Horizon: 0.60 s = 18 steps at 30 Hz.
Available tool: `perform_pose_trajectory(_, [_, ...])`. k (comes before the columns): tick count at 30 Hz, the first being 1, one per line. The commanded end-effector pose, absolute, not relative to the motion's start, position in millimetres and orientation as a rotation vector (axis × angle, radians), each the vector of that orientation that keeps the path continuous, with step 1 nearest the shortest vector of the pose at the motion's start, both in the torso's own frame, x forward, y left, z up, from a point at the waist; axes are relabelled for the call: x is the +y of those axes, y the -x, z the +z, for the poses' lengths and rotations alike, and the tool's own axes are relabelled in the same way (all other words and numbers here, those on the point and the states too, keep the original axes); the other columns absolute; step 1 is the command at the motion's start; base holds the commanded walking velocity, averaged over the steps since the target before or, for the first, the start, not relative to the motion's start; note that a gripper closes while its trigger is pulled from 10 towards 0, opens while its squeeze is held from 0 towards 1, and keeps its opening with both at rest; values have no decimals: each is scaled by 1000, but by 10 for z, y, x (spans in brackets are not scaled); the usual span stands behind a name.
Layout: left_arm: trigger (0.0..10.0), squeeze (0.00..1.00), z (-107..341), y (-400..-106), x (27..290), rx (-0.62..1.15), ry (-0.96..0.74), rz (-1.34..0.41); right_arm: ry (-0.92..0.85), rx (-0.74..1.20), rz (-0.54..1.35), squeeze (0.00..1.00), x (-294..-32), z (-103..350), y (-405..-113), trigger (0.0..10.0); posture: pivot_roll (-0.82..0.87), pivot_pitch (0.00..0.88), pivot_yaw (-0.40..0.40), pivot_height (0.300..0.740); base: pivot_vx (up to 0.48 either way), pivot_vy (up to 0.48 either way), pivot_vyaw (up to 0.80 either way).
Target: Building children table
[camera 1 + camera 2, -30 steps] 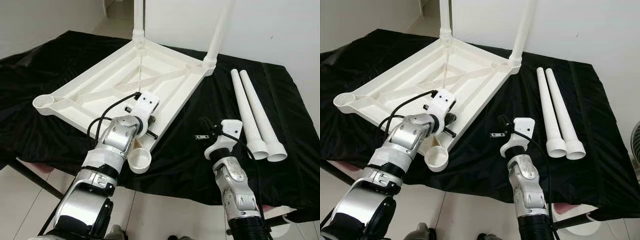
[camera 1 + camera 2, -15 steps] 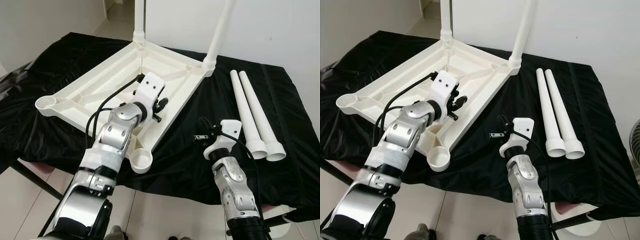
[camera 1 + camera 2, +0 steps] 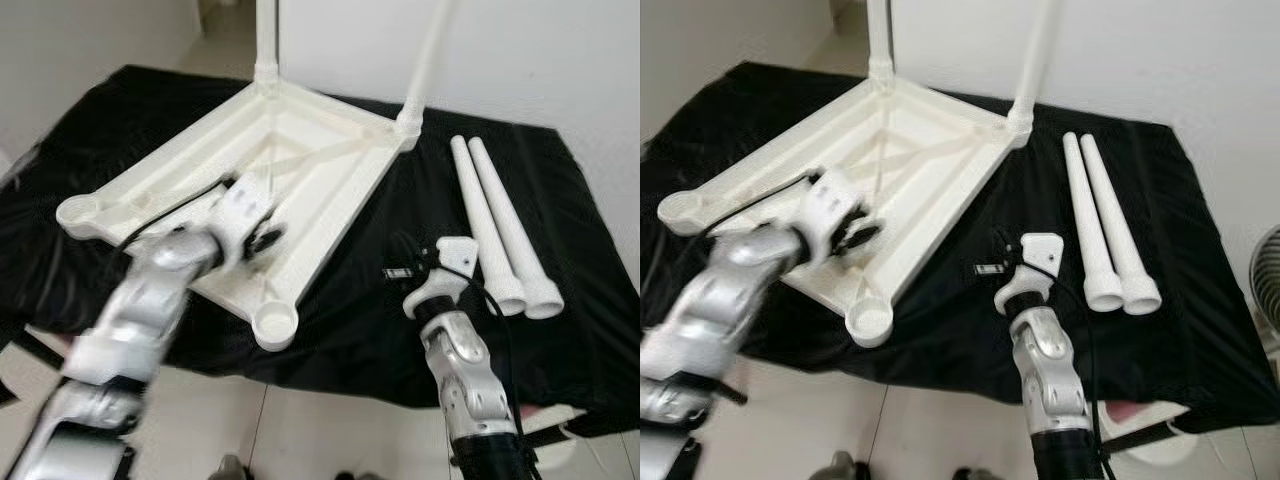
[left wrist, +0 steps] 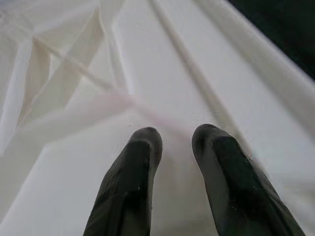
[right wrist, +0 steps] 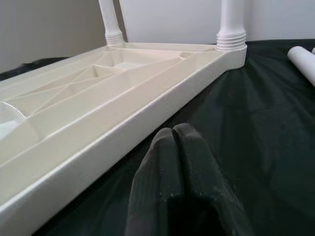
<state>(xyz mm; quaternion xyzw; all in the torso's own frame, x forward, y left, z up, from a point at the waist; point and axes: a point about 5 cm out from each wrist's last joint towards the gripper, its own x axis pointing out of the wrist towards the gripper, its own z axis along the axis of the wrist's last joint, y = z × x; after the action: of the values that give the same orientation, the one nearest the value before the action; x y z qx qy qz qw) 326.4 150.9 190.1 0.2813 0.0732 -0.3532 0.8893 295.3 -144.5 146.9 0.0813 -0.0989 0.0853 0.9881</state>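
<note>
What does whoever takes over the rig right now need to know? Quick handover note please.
Left tool: open, holding nothing, over the ribbed underside of the upturned white tabletop.
Right tool: shut, empty, low over the black cloth beside the tabletop's near long edge.
Done: two legs stand in the far corner sockets, far-left leg and far-right leg.
Left: two loose legs lie side by side on the cloth to the right. The near corner socket and left corner socket are still open.

Smooth white plastic tabletop point(image 3: 300, 170), black cloth point(image 3: 380, 300)
</note>
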Motion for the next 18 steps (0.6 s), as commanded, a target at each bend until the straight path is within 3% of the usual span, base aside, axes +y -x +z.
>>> perform_pose_trajectory(1, [10000,0,1938,-3228,1468,132,-607,-779,-170,-193,169,0,-1444,1452,-2956,10000,139,91,-36,740,0,0,0])
perform_pose_trajectory(8, [10000,0,1883,-3034,1682,186,-685,-864,-161,-198,191,0,-1419,1478,-3010,10000,156,83,-52,740,0,0,0])
perform_pose_trajectory(18, [10000,0,1764,-2952,1587,214,-735,-911,-155,-200,201,0,-1415,1482,-3018,10000,147,68,-55,740,0,0,0])
